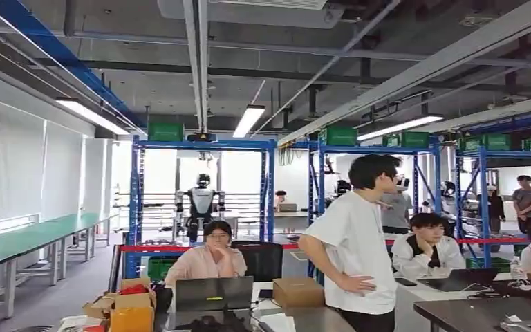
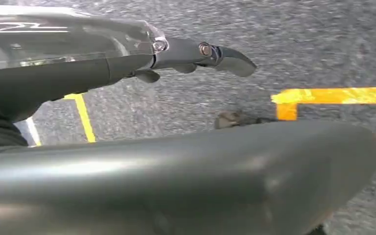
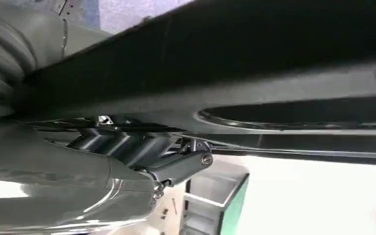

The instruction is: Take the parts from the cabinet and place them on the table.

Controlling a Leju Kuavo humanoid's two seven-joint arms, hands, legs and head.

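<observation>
Still, no parts visible; blue shelving [image 1: 204, 149] stands at twelve o'clock; left hand [image 2: 127, 54] holds nothing, fingers straight; right hand [image 3: 142, 149] unclear

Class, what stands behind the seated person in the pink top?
Behind the seated person in the pink top stands a blue metal rack, with a humanoid robot beyond; its legs are partly hidden.
</observation>
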